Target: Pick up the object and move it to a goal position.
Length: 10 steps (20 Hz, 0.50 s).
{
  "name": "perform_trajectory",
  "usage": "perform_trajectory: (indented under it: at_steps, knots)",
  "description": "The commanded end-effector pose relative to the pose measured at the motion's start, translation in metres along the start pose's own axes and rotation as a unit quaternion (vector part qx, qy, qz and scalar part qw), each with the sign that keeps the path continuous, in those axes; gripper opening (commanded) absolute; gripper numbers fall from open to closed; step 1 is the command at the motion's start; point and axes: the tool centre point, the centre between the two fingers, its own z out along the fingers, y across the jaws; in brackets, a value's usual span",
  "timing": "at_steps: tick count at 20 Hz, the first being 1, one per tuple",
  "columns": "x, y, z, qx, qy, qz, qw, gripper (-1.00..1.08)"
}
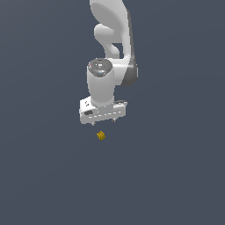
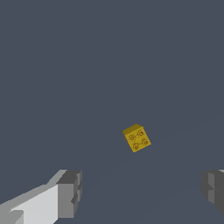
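The object, a tiny yellow-gold cube-like block [image 1: 101, 135], lies on the dark grey floor just below my white gripper [image 1: 104, 122] in the exterior view. The gripper hangs above it, apart from it, with nothing between its fingers. In the wrist view the block [image 2: 136, 138] shows round marks on its face and lies beyond the gap between the two grey fingertips [image 2: 70, 192], which stand wide apart. The gripper [image 2: 142, 190] is open and empty.
The white arm [image 1: 112, 48] rises behind the gripper toward the top of the exterior view. The dark grey floor [image 1: 44, 176] surrounds the block on all sides. No goal marker shows.
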Motion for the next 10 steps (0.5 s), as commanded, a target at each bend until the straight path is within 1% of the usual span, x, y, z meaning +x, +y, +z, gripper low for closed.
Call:
perform_trajectory:
  at_steps: [1,5,10]
  knots:
    - [0.001,0.003,0.010,0.001,0.000,-0.031,0.9995,1.00]
    - [0.002,0.009,0.027,0.002,0.002,-0.081,0.9967,1.00]
    - [0.002,0.015,0.047,0.004,0.004,-0.141,0.9899,1.00]
